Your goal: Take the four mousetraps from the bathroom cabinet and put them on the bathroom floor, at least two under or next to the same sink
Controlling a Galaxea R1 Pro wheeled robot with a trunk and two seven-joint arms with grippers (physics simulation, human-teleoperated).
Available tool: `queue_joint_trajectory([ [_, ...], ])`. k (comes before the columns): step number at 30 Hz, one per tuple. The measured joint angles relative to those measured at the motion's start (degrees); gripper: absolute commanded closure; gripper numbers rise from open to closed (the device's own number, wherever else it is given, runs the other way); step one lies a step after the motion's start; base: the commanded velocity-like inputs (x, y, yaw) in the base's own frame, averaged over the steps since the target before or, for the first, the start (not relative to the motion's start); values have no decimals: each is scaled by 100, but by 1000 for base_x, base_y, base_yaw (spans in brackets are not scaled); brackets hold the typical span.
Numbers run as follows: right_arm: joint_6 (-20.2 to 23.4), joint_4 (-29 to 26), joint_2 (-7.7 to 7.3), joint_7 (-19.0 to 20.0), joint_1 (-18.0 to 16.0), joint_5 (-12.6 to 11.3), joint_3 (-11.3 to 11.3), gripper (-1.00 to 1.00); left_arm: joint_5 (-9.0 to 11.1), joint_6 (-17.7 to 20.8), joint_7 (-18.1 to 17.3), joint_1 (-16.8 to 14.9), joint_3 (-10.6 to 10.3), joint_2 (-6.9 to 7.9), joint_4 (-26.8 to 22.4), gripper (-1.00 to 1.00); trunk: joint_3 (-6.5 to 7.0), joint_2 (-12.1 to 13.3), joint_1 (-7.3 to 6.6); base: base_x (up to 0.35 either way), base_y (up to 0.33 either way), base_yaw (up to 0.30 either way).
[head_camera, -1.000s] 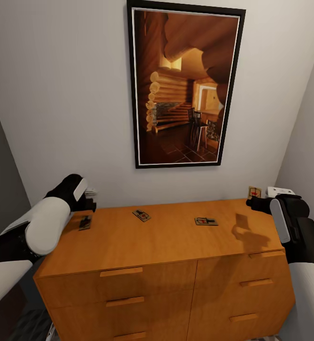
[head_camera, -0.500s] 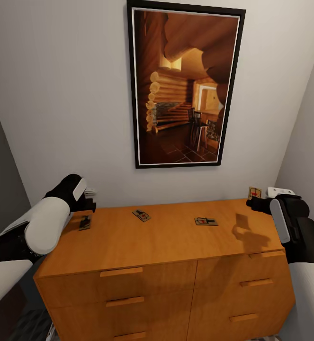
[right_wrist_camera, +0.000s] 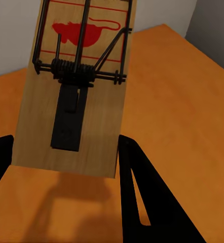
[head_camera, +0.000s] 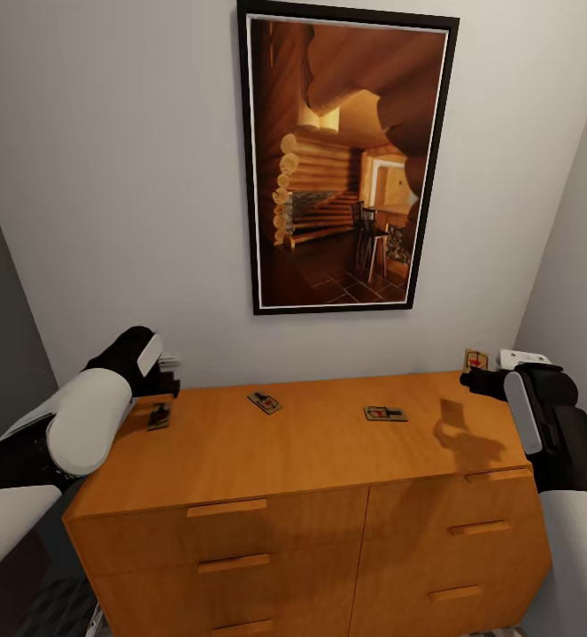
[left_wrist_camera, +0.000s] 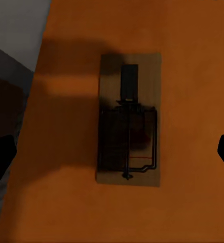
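The cabinet (head_camera: 302, 442) fills the near part of the head view, standing against a grey wall under a tall framed picture (head_camera: 346, 159) of a log interior. No trap has reached the floor yet, so the task looks to be at its start: all four traps are up at cabinet height.

The right gripper (head_camera: 475, 379) hangs above the cabinet's far right corner, pinching the first trap (right_wrist_camera: 76, 86) by its lower end between the two fingers (right_wrist_camera: 142, 197); that trap stands upright in the air, its red mouse mark uppermost, clear of the top. The small white piece beside it is part of the gripper.

The left gripper (head_camera: 162, 389) hovers over the far left corner, jaws spread, directly above a second trap (left_wrist_camera: 128, 134) lying flat and untouched. Two more traps lie flat between the arms: one left of centre (head_camera: 265, 402), one right of centre (head_camera: 385, 413).

Left to do, by my reading: grasp the second trap, carry both to the floor near the sink, then return for the other two.
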Motion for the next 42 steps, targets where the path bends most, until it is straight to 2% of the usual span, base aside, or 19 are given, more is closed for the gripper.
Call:
queue_joint_trajectory([
  [7, 0, 9, 0, 3, 0, -7, 0, 100, 8, -9, 329, 0, 23, -24, 83, -100, 0, 0, 0, 0, 0, 0],
  [14, 0, 29, 0, 3, 0, -4, 0, 100, 18, -16, 476, 0, 369, -32, 135, -100, 0, 0, 0, 0, 0, 0],
  [20, 0, 33, 0, 3, 0, -3, 0, 100, 20, -18, 755, 0, 520, -36, 146, -100, 0, 0, 0, 0, 0, 0],
  [27, 0, 33, 0, 3, 0, -1, 0, 100, 31, -20, 920, 0, 559, -75, 128, -100, 0, 0, 0, 0, 0, 0],
  [42, 0, 33, -8, 4, 0, 8, -2, 100, 115, -15, 970, 0, 569, -231, 124, -100, 0, 0, 0, 0, 0, 0],
])
